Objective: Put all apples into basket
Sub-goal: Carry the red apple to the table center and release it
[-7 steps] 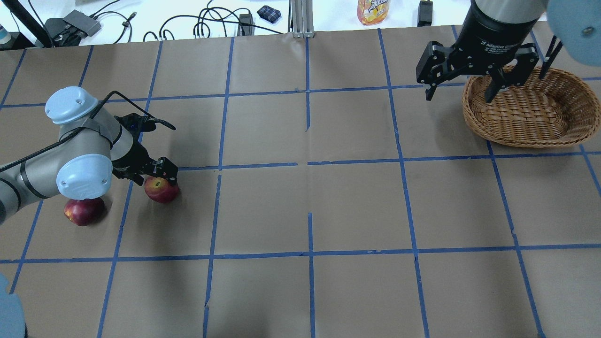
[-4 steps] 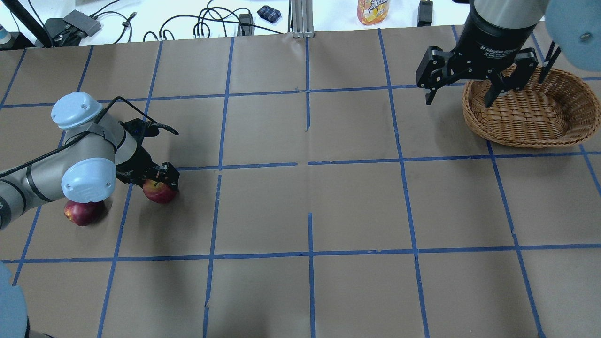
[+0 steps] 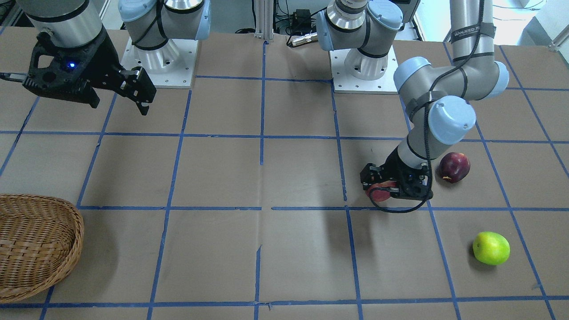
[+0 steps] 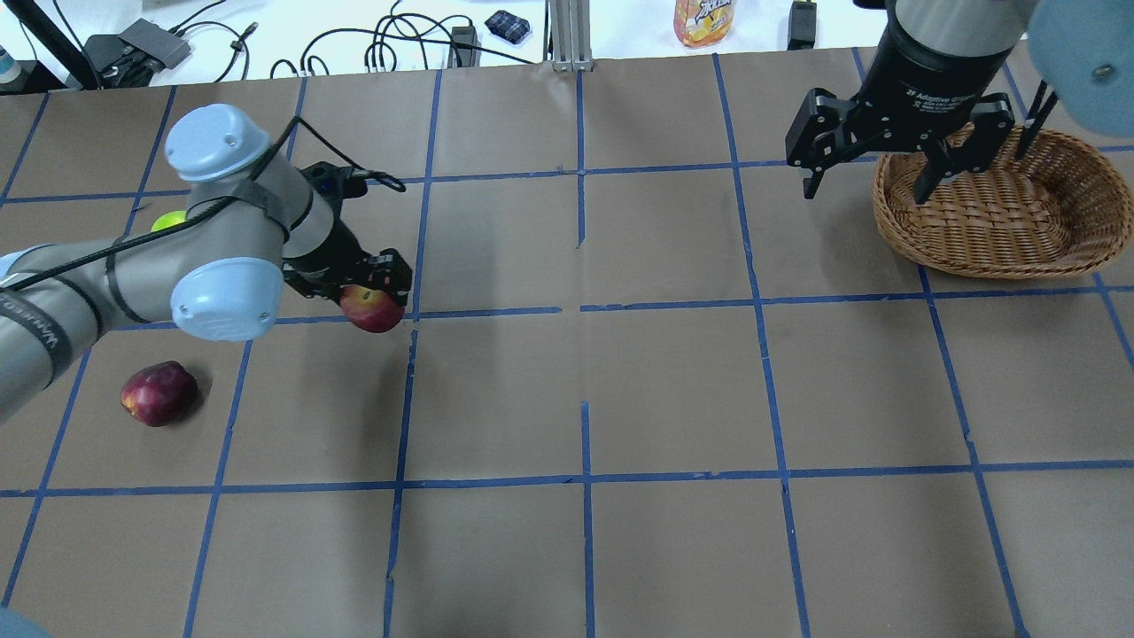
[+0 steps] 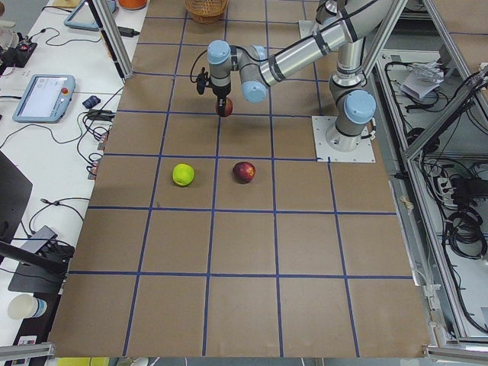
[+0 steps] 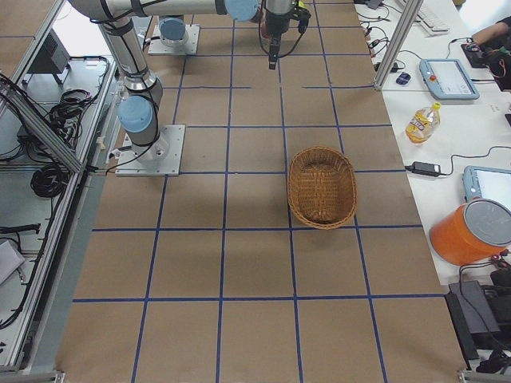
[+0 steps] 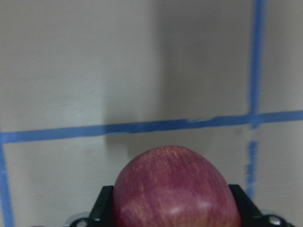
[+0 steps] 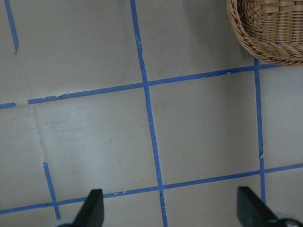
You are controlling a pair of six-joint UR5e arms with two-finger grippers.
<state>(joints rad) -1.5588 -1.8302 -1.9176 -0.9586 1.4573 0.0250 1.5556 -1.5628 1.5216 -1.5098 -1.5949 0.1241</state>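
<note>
My left gripper (image 4: 374, 294) is shut on the red speckled apple (image 4: 372, 309) and holds it above the table; the apple fills the bottom of the left wrist view (image 7: 175, 189). The dark maroon apple (image 4: 159, 392) lies on the table to its left and nearer the robot. The lime green apple (image 3: 490, 248) lies farther out; in the overhead view it (image 4: 168, 220) peeks out behind the left arm. The wicker basket (image 4: 1001, 264) sits empty at the far right. My right gripper (image 4: 864, 182) hangs open and empty over bare table, left of the basket and nearer the robot.
A juice bottle (image 4: 704, 18), cables and small devices lie on the white bench beyond the table's far edge. The two arm bases (image 3: 160, 66) stand at the robot's side. Blue tape lines divide the brown table top into squares.
My left gripper has lifted the red speckled apple off the table and carried it right and away from the robot, leaving the maroon apple uncovered. The right gripper has barely moved.
</note>
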